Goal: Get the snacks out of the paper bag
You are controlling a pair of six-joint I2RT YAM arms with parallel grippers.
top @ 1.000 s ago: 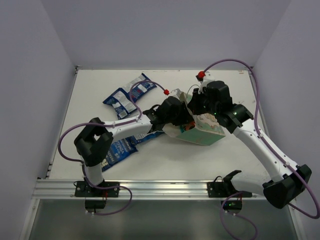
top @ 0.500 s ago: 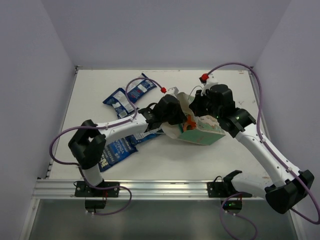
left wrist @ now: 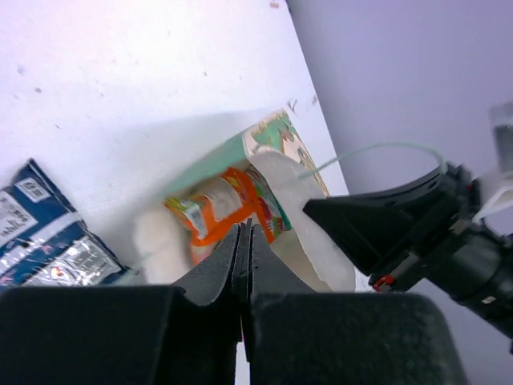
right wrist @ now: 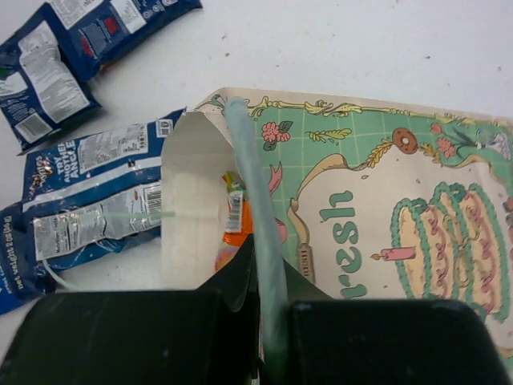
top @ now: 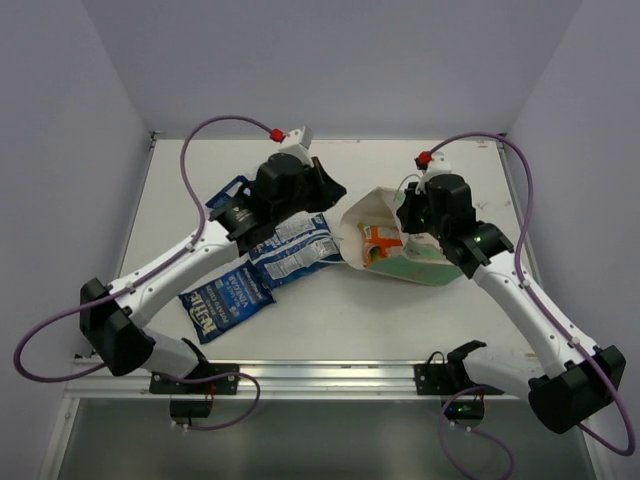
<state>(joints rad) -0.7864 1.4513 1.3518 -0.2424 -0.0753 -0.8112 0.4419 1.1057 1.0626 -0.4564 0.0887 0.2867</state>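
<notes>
On a white table [top: 330,320], the paper bag [top: 425,265] lies centre-right with an orange packet [top: 378,243] inside. The right gripper [right wrist: 260,250] pinches its rim, and the left gripper [top: 335,191], left of it, is closed and empty.

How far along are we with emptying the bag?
Done: several blue packets lie on the table outside the paper bag. In hand: the right gripper pinches the bag's rim, mouth open; the left gripper is shut and empty. Left: the orange packet inside, perhaps more behind it.
</notes>
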